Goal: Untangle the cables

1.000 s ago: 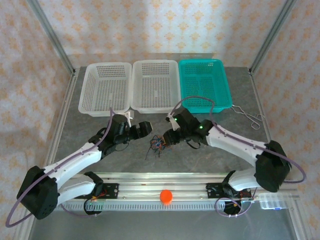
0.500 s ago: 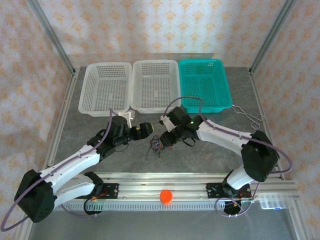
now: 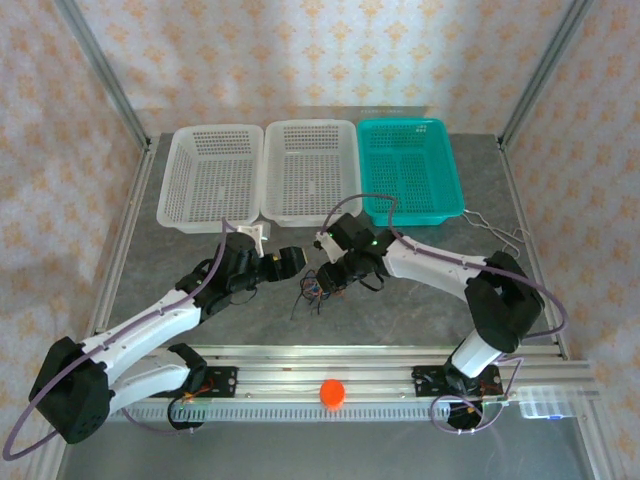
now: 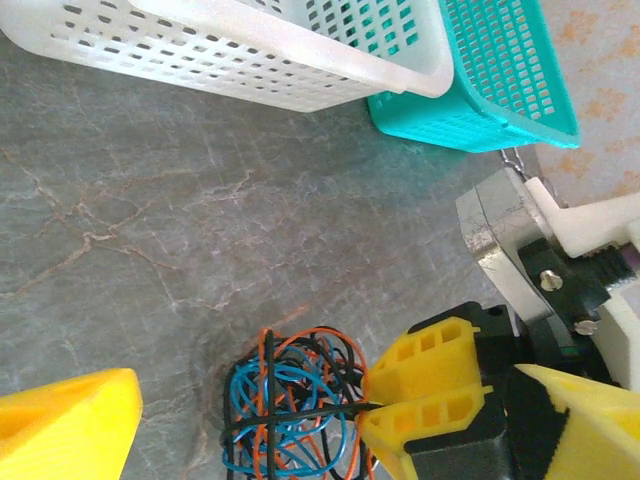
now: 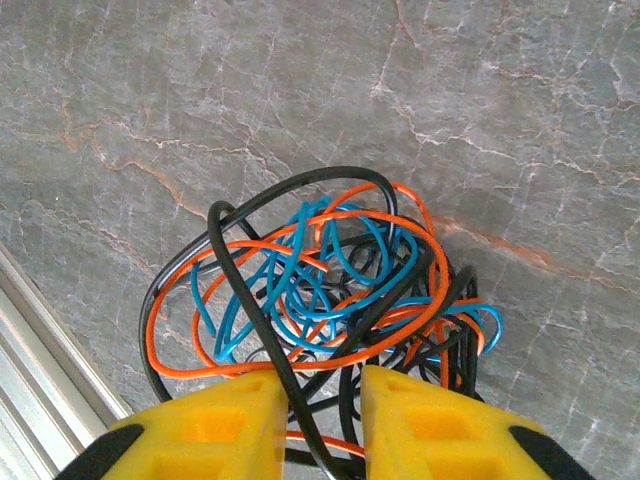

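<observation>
Since the earlier frame the right arm has folded its elbow inward, and the right gripper has narrowed its jaws around a black strand of the cables; grip unconfirmed. The tangle lies directly ahead of its fingertips, between it and the released, wide-open left gripper.

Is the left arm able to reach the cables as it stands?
Probably yes: the left gripper is open and near the cables, with bare table between. The right gripper, jaws around a black strand, crowds the other side.
</observation>
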You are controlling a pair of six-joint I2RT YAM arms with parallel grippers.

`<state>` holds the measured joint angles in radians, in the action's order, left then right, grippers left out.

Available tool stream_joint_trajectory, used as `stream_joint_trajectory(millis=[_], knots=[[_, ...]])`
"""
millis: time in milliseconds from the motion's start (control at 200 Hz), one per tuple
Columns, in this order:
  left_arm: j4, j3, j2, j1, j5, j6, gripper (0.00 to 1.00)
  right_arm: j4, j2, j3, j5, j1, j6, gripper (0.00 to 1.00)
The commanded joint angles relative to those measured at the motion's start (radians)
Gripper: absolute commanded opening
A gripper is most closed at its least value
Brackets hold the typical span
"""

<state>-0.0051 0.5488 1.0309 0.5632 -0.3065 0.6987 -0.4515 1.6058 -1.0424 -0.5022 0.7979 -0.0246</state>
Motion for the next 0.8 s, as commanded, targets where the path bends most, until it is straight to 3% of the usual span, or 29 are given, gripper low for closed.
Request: stream_joint_trajectory(millis=[0,135,270,796], knots=[[-0.017,0.043,0.003,0.01,0.082,-0.05,0.96,0.037,0.002,-0.019,-0.002,0.011,-0.01,0.23],[-0.009,0.029,-0.028,0.012,0.163,-0.051,0.99,0.07,0.001,-0.005,0.007,0.019,-0.027,0.12],[-0.017,0.029,-0.031,0.012,0.164,-0.087,0.99,0.102,-0.013,0.019,0.038,0.026,-0.027,0.0],[-0.014,-0.006,-0.023,0.014,0.112,-0.139,0.99,0.246,-0.082,0.125,0.119,0.025,-0.067,0.0]])
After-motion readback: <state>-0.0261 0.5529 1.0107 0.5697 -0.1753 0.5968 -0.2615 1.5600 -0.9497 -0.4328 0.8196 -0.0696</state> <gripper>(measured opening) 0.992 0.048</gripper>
